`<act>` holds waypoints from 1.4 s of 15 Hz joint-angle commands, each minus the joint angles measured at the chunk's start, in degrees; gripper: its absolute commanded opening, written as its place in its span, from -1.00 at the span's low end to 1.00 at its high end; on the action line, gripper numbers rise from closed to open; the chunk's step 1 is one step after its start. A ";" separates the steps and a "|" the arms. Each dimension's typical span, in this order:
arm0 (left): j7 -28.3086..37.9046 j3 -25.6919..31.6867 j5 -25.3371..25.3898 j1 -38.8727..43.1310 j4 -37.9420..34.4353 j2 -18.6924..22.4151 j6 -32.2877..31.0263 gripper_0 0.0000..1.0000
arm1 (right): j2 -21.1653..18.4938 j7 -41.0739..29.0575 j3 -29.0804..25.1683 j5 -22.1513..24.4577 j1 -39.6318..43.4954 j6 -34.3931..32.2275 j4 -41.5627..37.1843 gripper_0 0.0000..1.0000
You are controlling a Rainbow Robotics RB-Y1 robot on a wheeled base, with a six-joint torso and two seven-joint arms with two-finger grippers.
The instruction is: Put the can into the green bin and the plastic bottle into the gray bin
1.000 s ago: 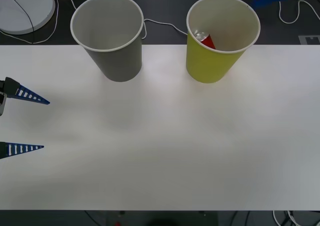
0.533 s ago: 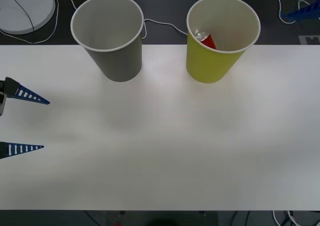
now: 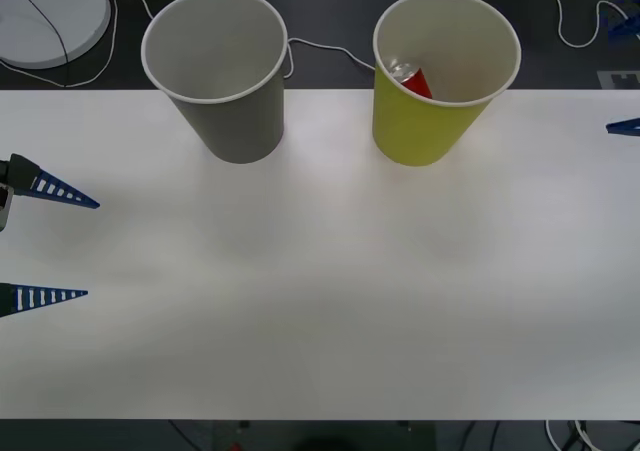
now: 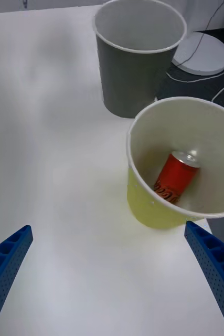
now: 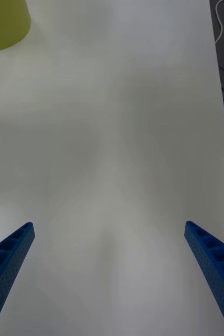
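Right wrist: can (image 4: 176,176) leaning inside green bin (image 4: 148,210).

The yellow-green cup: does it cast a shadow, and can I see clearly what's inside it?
Front view: the green cup leaves only a faint, soft shadow on the white table. Right wrist view: the light reaches inside, where the red can looks sharp, leaning against the wall.

The left claw (image 3: 45,243) had two slim, tapering blue fingers (image 3: 62,192) marked with short white bars along one side, fixed to a dark and pale grey block at the root. Seen close, each finger (image 5: 7,262) was ribbed into open cells and dotted with tiny holes. The right claw (image 4: 109,273) had matching blue fingers (image 4: 216,268).
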 commanded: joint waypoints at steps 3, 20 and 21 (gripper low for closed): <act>0.00 0.00 0.00 0.00 0.00 0.00 0.00 1.00 | 0.90 9.65 -5.78 -2.29 14.10 0.00 -4.13 1.00; 0.00 0.00 0.00 0.00 0.00 0.00 0.00 1.00 | 13.73 24.33 -8.06 0.88 25.61 0.00 -4.13 1.00; 0.00 0.00 0.00 0.00 0.00 0.00 0.00 1.00 | 14.00 24.59 -8.06 0.97 25.79 0.00 -4.40 1.00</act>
